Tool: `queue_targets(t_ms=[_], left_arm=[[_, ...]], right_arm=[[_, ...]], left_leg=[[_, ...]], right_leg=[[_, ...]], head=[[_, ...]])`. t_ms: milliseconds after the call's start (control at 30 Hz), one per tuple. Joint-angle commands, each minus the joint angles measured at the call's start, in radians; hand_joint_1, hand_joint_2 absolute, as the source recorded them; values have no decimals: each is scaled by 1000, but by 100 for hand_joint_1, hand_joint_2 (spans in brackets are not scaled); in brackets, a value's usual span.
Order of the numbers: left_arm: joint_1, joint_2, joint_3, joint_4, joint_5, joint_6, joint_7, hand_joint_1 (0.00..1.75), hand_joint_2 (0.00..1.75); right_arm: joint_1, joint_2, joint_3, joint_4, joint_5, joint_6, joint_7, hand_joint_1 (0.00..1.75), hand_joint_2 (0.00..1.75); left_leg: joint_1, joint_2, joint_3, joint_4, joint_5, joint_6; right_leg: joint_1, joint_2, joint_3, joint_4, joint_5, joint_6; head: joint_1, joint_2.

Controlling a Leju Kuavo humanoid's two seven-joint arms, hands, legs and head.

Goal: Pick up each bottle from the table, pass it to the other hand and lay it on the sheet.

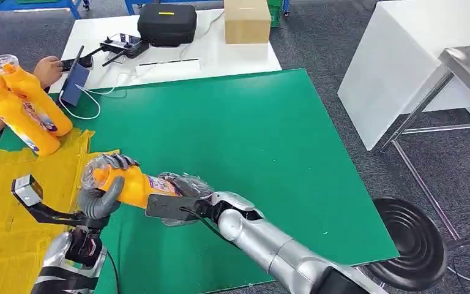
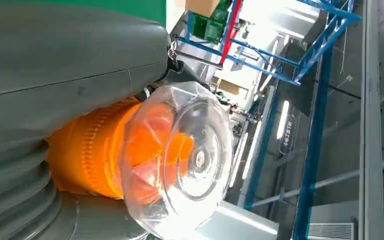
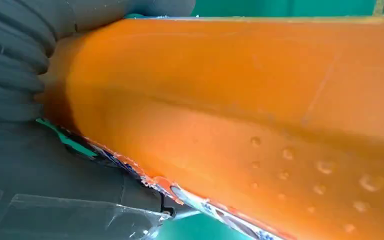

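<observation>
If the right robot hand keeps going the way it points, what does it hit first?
Probably the left robot hand, which grips the neck end of the same orange bottle the right robot hand holds. Beyond lies the yellow sheet; depth unclear.

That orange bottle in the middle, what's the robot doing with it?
The robot is passing an orange bottle between hands above the green table. The left robot hand grips the end with the clear cap, and the right robot hand holds the other end. A person at the far left holds two more orange bottles over the yellow sheet.
</observation>
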Motion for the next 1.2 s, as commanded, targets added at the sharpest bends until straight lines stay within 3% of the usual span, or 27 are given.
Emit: queue_targets(t_ms=[33,333,367,400,633,667,1200], left_arm=[[-76,-9,-35,64,6,-12,4,175,175],[-78,-11,-33,65,7,-10,3,175,175],[-76,-12,-31,63,8,-9,3,175,175],[-71,-11,-28,56,8,-9,2,175,175],[-64,-12,-23,49,10,-10,1,175,175],[-65,-12,-23,50,9,-11,1,175,175],[-64,-12,-23,52,9,-11,1,175,175]], right_arm=[[-17,5,83,90,13,14,0,175,175],[-20,2,80,95,16,6,0,175,175],[-18,1,73,92,16,-3,0,23,175],[-18,-4,59,84,9,-10,-1,0,175],[-16,-18,36,61,-2,-7,4,0,175],[-16,-18,33,61,-6,-5,3,0,0],[-14,-22,22,55,-12,-7,-1,0,0]], left_leg=[[1,-4,1,0,0,-1],[2,-6,2,0,0,-1],[2,-6,2,0,0,-1],[2,-5,1,0,0,-1],[2,-6,2,1,-1,-1],[1,-6,1,0,0,-1],[2,-6,1,0,0,-1]], right_leg=[[1,-2,2,-1,-1,0],[2,-2,4,-1,-1,-1],[1,-3,4,-1,-1,0],[1,-2,3,-1,-1,0],[2,-2,4,0,-1,0],[1,-2,3,0,-1,0],[1,-2,3,-1,-1,0]], head=[[0,0],[0,0],[0,0],[0,0],[-1,0],[0,0],[0,0]])
